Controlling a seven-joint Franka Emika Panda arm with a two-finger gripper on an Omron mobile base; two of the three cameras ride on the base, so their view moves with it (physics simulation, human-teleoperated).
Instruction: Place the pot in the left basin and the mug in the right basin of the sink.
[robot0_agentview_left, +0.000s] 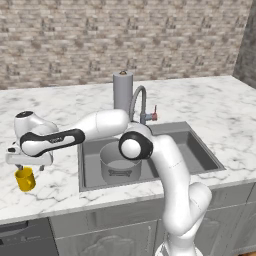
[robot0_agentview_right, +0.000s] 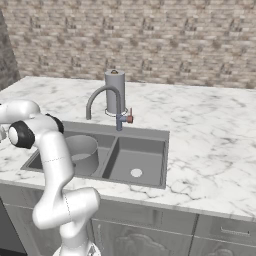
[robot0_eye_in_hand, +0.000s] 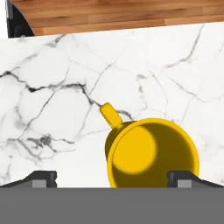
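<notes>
Half done, I'd say: starting at the left, the mug (robot0_agentview_left: 24, 179) is upright on the marble counter (robot0_agentview_left: 55, 195) near its front edge, well left of the sink (robot0_agentview_left: 83, 165), so it's not in the right basin (robot0_agentview_right: 137, 162) yet. The gripper (robot0_agentview_left: 27, 168) hovers right over it, and in the hand view the two finger tips (robot0_eye_in_hand: 41, 178) are spread wide with the mug (robot0_eye_in_hand: 151, 153) partly between them, nearer the right one, so it's open and holding nothing. Further right, the pot (robot0_agentview_left: 120, 164) already sits in the left basin (robot0_agentview_left: 92, 162), so I reckon what's left is grabbing the mug and carrying it across to the narrower compartment.
</notes>
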